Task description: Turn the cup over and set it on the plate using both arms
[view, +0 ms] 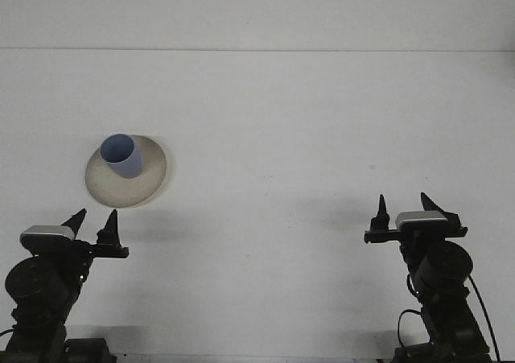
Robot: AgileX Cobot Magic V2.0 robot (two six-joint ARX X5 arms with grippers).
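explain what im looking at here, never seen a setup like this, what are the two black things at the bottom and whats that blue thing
This is one picture, taken from a camera that looks forward over a white table, the way the robot faces. The two black things at the bottom are the ends of the robot's two arms. Each ends in a gripper, a pair of pointed fingers for picking things up: the left gripper and the right gripper. Both are open and hold nothing.

The blue thing is a cup. It stands mouth up on a round, pale plate, on the left side of the table, farther back than the left gripper. Neither gripper touches it. Nothing else lies on the table.
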